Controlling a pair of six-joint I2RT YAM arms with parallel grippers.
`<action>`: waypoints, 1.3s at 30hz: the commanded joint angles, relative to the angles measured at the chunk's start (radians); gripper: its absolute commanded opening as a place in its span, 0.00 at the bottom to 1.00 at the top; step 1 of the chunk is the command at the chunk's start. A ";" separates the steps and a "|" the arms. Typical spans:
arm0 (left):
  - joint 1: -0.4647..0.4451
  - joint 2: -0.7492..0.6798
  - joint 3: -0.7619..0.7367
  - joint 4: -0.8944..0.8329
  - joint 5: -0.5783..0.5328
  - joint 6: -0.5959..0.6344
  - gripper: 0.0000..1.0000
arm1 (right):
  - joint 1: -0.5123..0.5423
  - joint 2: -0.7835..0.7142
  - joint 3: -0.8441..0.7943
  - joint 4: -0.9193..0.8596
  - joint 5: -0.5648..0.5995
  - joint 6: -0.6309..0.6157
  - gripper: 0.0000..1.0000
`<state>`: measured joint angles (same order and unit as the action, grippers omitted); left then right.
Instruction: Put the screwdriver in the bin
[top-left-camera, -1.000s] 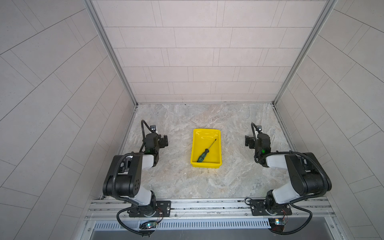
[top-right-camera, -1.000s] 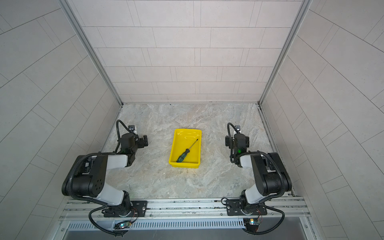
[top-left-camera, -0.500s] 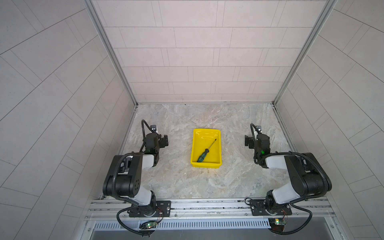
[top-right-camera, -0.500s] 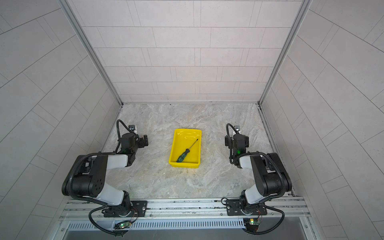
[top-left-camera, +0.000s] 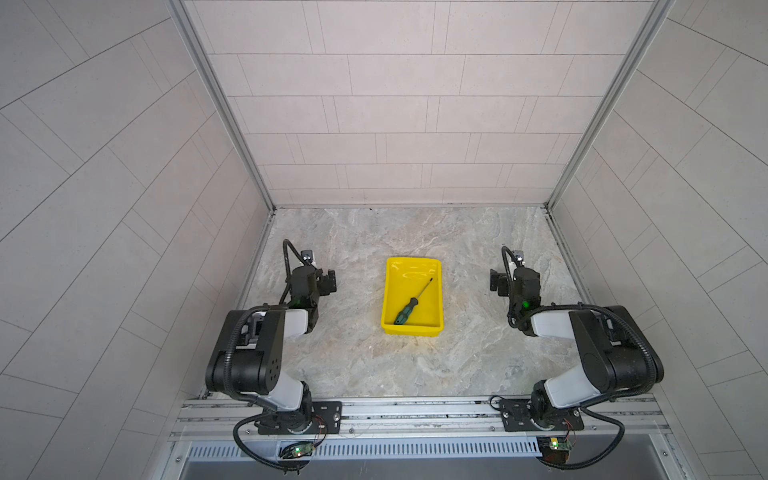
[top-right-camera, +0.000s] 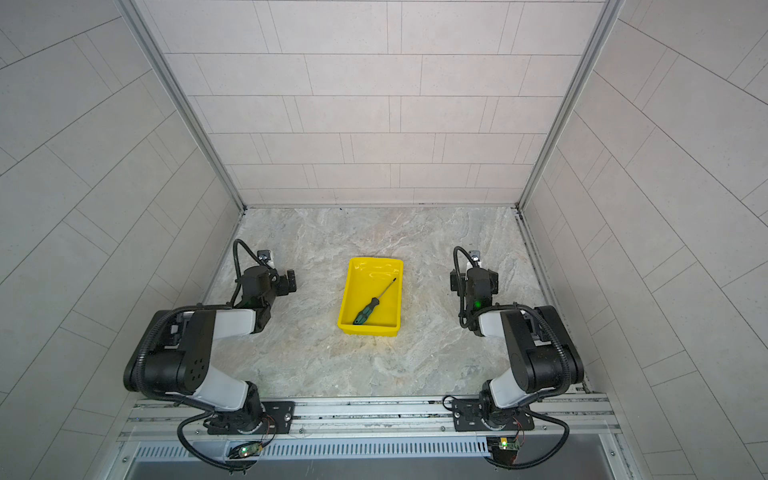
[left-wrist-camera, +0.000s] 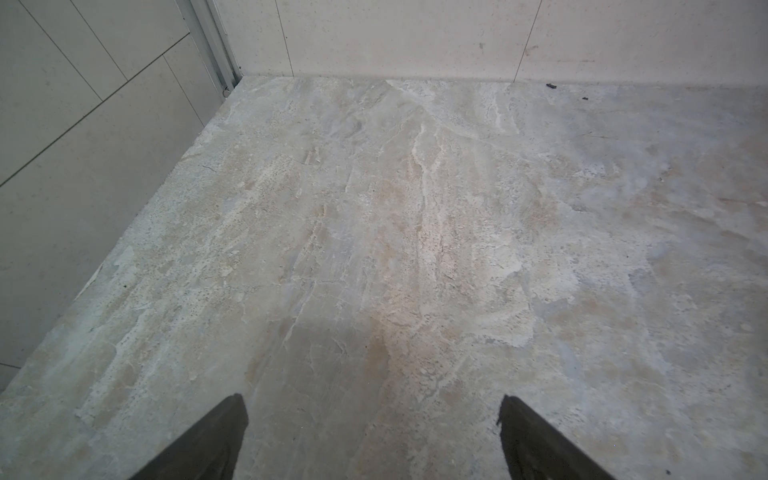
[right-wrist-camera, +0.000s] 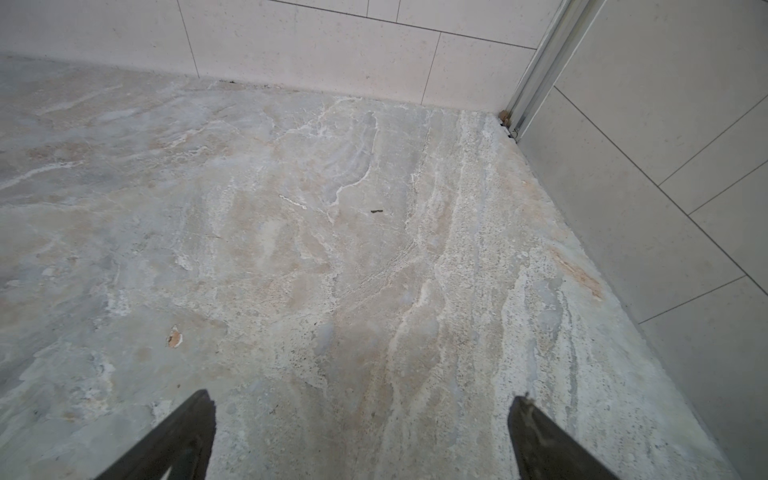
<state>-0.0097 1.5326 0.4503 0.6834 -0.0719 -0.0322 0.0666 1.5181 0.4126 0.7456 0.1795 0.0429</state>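
Observation:
The yellow bin (top-left-camera: 391, 328) (top-right-camera: 348, 326) sits in the middle of the stone table in both top views. Inside it the green-and-black screwdriver (top-left-camera: 406, 311) (top-right-camera: 366, 310) lies diagonally, handle toward the near edge and tip toward the far right. My left gripper (top-left-camera: 328, 283) (top-right-camera: 291, 281) (left-wrist-camera: 373, 409) rests folded back at the left, well clear of the bin, open with only bare stone between its fingers. Over at the right, my right gripper (top-left-camera: 495, 283) (top-right-camera: 455, 283) (right-wrist-camera: 360, 405) is also open and holds nothing. Neither wrist view shows the bin or the screwdriver.
Tiled walls (top-left-camera: 399, 104) close the table at the back and on both sides. An aluminium rail (top-left-camera: 415, 411) carrying both arm bases runs along the near edge. Small dark specks (left-wrist-camera: 551, 86) lie by the back wall.

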 joint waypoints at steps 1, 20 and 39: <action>-0.006 0.000 0.013 0.011 -0.007 0.012 1.00 | 0.004 -0.029 -0.020 0.030 0.002 -0.016 1.00; -0.009 -0.006 0.007 0.018 -0.007 0.016 1.00 | 0.028 -0.023 -0.026 0.046 0.047 -0.030 1.00; -0.010 -0.006 0.005 0.020 0.000 0.020 1.00 | 0.024 -0.004 0.012 -0.006 0.073 -0.013 1.00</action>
